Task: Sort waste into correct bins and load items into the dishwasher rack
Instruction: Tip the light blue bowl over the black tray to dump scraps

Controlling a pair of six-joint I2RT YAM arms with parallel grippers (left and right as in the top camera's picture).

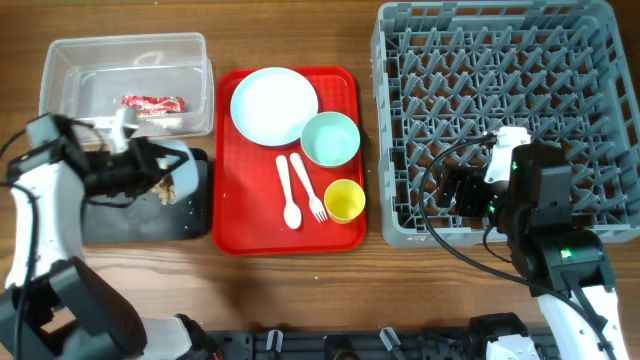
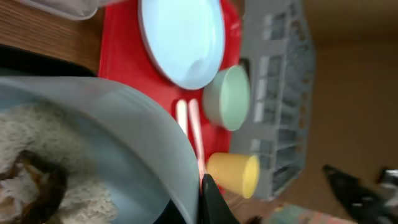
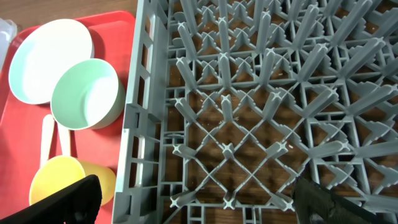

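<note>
The left end effector (image 1: 150, 168) grips the rim of a tilted blue bowl (image 2: 137, 130) of rice scraps (image 2: 37, 143), directly above the black tray (image 1: 150, 228). The tub (image 1: 60, 75) with the wrapper (image 1: 152, 103) lies just beyond. The right end effector (image 3: 199, 200) hangs wide open and empty over the near-left corner of the rack (image 1: 500, 100).

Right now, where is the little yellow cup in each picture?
Overhead: the yellow cup sits in the lower right corner of the red tray.
Left wrist: the yellow cup is low down, just right of the middle.
Right wrist: the yellow cup is at the bottom left, beside the rack.
Shared landmark: the mint bowl is right next to it in all three.
</note>
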